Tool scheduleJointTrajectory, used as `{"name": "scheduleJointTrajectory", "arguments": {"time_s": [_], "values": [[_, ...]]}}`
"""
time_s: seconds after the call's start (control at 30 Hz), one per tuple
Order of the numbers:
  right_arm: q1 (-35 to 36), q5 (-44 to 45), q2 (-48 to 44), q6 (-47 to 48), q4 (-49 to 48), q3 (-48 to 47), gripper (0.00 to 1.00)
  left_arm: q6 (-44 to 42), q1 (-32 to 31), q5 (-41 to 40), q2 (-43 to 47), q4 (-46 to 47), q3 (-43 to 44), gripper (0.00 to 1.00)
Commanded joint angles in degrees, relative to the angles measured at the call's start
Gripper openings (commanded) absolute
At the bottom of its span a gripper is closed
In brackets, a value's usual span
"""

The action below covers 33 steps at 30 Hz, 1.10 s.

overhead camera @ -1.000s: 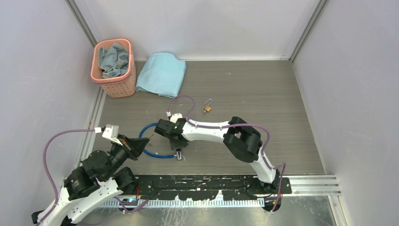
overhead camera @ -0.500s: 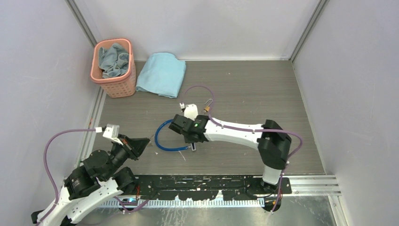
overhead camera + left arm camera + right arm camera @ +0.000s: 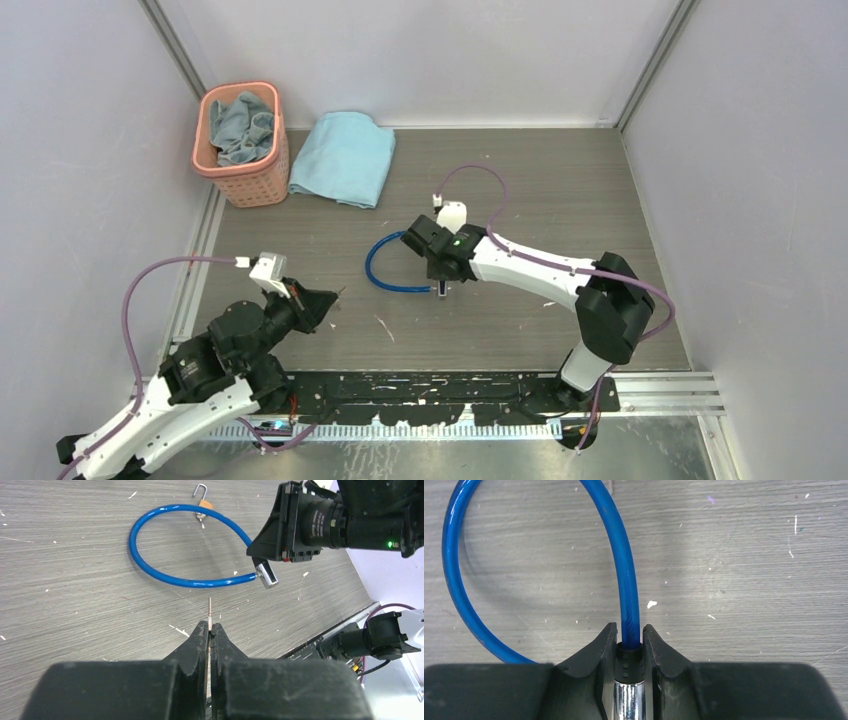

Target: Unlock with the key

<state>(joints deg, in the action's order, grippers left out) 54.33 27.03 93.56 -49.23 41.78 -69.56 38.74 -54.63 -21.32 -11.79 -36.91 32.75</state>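
Left end effector [image 3: 210,627] is clenched on the key [image 3: 210,610], blade jutting forward, ready to slide into a keyhole, I reckon. Right end effector [image 3: 629,632] grasps the cable [image 3: 628,590] by its metal end, presenting it; padlock [image 3: 204,503] sits at the loop's far side, on the surface [image 3: 75,605].

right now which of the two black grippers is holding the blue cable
The right gripper: its jaws clamp the blue cable at its silver metal end. The left gripper pinches the tiny copper-coloured key instead.
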Motion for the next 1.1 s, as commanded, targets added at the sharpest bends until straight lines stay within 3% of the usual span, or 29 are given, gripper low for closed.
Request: {"name": "scheduleJointTrajectory", "arguments": {"time_s": [0.0,0.37,0.7,0.93,1.07], "values": [[-3.4,0.0,-2.1,-1.6,-4.2,-0.5,0.01,1.6,0.0,2.1,-3.2,8.1,-1.3,0.0],[-7.3,-1.2,0.2,-8.7,-2.5,-0.1,0.01,6.1,-0.1,8.8,-14.1,21.6,-5.4,0.0],[-7.2,-9.7,6.6,-24.7,7.3,-5.2,0.01,13.1,-0.1,16.1,-26.3,38.5,-10.6,0.0],[-7.0,-16.5,7.2,-33.5,4.5,-5.6,0.01,17.8,-0.1,14.7,-27.7,43.8,-13.6,0.0],[-5.8,-17.9,9.8,-36.2,6.2,-8.1,0.01,20.1,-0.1,11.8,-23.8,40.7,-15.4,0.0]]}}
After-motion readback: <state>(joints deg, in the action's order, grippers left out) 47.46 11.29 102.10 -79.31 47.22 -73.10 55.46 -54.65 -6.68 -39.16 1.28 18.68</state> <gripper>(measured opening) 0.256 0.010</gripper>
